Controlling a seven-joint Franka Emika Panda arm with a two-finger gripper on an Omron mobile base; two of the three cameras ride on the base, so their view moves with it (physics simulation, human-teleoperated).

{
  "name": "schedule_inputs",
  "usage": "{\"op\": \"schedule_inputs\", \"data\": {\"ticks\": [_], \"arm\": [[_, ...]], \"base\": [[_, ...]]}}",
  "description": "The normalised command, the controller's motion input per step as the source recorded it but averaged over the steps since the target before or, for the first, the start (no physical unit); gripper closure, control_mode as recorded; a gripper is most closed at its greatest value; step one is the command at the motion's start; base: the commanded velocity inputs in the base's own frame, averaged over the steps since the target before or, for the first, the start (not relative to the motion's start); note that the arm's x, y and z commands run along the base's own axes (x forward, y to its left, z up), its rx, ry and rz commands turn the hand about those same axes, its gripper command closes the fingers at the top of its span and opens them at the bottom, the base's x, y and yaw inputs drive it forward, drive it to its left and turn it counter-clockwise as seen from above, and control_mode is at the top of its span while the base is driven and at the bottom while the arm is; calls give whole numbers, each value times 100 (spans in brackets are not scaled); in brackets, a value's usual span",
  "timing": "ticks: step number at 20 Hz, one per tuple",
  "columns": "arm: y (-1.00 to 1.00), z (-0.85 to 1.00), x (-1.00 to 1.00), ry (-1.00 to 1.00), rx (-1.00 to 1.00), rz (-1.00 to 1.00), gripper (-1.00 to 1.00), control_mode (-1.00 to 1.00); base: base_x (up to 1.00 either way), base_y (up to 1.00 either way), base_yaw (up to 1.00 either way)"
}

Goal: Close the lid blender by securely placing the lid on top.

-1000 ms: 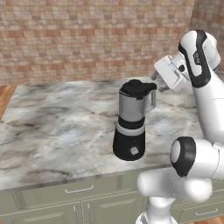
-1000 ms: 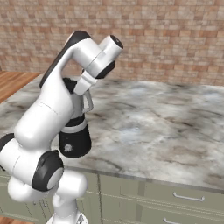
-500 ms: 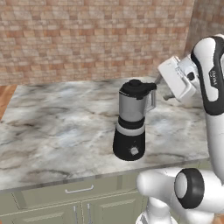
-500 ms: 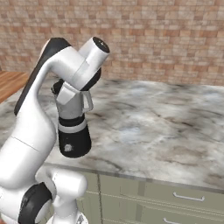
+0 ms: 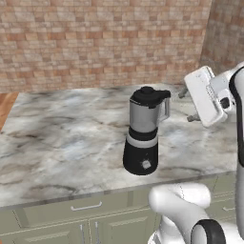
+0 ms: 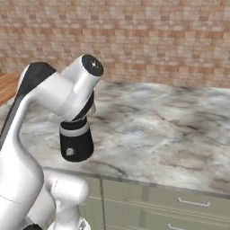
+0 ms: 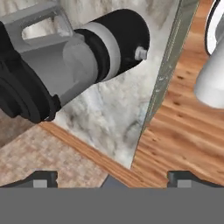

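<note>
Marble, veined grey and white, makes up the tabletop [image 5: 57, 143] you are working over, with a red-brown brick wall [image 5: 95, 43] behind it and pale green cabinet fronts [image 5: 86, 219] below its edge. Nothing else stands on the slab near the blender [image 5: 144, 131], so you have open marble on every side of it. You can see its rounded black base with a small white button, a grey band above, then a grey cylindrical jar with a side handle. The lid [image 5: 148, 95], flat, black and knobbed, sits on the jar's rim. In the right base view your own white arm covers the jar. Your pincer [image 5: 188, 105] hangs just right of the handle, apart from it, fingers spread wide and holding nothing.
</note>
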Motion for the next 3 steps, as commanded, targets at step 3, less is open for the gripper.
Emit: {"op": "schedule_inputs", "data": {"ticks": [3], "arm": [[0,0,-70,-28,0,0,-100,-100]], "base": [[0,0,0]]}}
